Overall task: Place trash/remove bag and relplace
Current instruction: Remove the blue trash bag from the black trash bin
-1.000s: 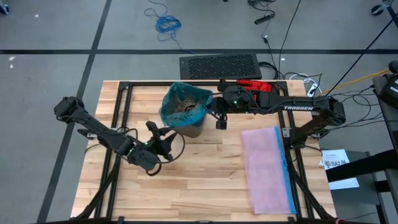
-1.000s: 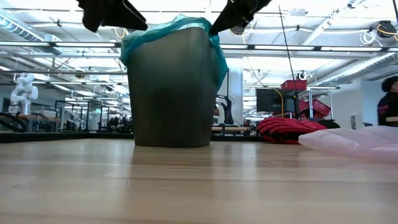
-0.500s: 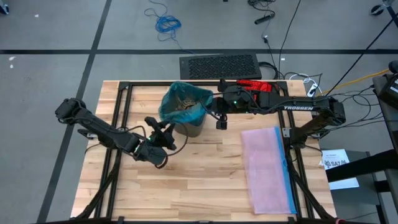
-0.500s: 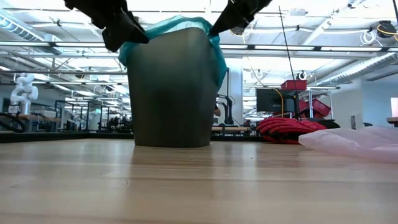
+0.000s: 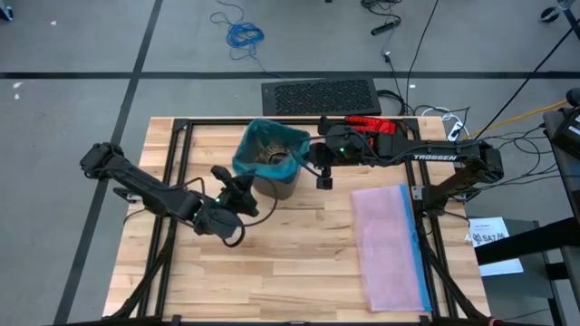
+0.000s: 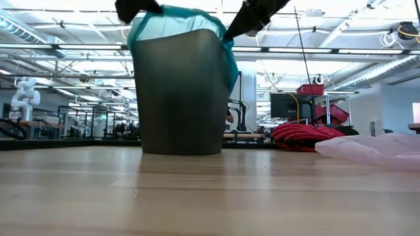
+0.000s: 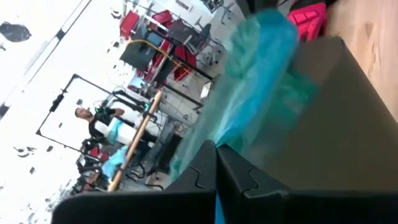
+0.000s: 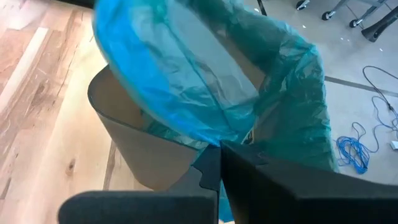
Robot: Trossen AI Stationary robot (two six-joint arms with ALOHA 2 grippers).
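Note:
A dark grey bin (image 5: 283, 186) stands at the table's far middle. It is lined with the teal bag (image 5: 270, 143), and brown trash wads (image 5: 272, 158) lie inside. My left gripper (image 5: 248, 184) is at the bin's near-left side, shut on the bag's rim. My right gripper (image 5: 304, 165) is at the bin's right side, also shut on the rim. In the low view the bag (image 6: 180, 16) stands up above the bin's (image 6: 180, 92) top edge on the left. My left gripper pinches the bag's rim (image 7: 225, 127) between its two fingers, coming slantwise from the table's near left. That stretch of rim (image 6: 141, 23) is drawn up above the bin's edge. My right gripper pinches the bag's rim (image 8: 214, 132) on the bin's right side between its two fingers, reaching in from the table's right. The plastic there bunches at the fingertips and hangs over the bin's outer wall (image 6: 231, 59).
A pale pink bag (image 5: 390, 240) with a blue edge lies flat on the table's right half. A red-and-black glove (image 5: 372, 124) lies at the far right behind my right arm. A black mat (image 5: 320, 95) sits on the floor beyond the table.
My left gripper has moved toward the bin, risen, and then shut on the bag's near-left rim. That side of the rim now stands lifted above the bin's edge. The right side of the bag has stayed where it was.

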